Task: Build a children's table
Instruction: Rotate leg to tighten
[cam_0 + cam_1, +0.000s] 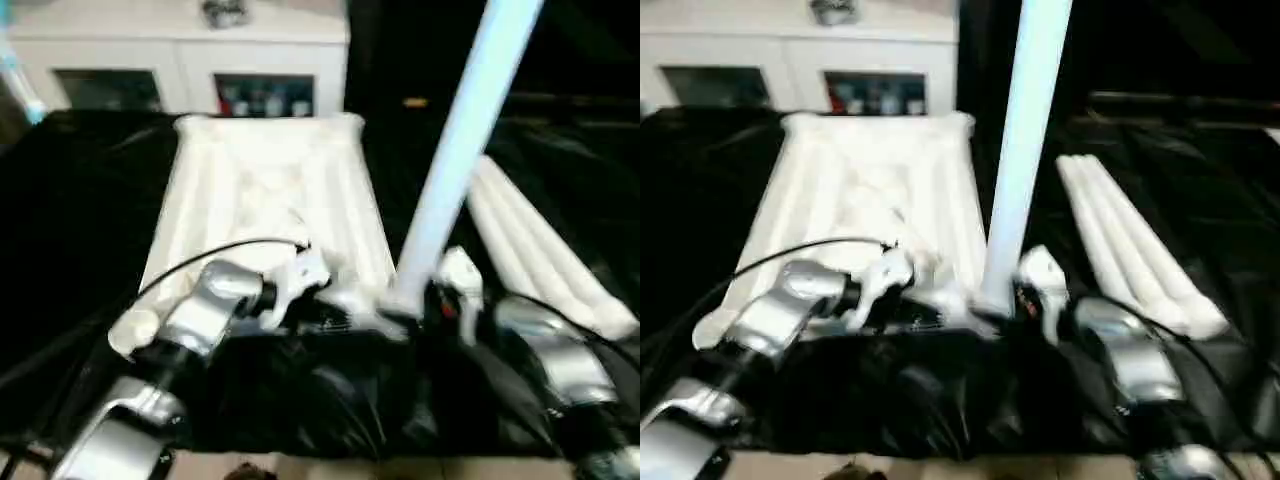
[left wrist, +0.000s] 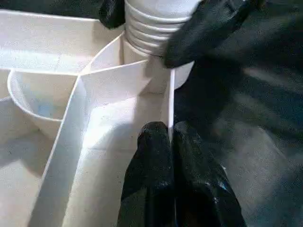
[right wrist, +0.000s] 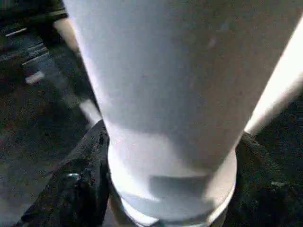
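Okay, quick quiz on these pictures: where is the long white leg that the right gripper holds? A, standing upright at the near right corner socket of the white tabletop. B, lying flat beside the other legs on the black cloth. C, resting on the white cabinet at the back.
A: the long white tubular plastic leg stands upright, its ribbed end at the round corner socket of the white plastic tabletop, with the right gripper around its base.

The scene is viewed by both eye views from the head, forward and downward over the silver forearms; the upright leg (image 1: 455, 160), the upturned table top (image 1: 865, 195) and the spare legs (image 1: 1130, 245) are shared. The corner socket (image 2: 142, 71) is seen at close range by the left wrist view. The leg's lower end is seen by the right wrist view from very near.
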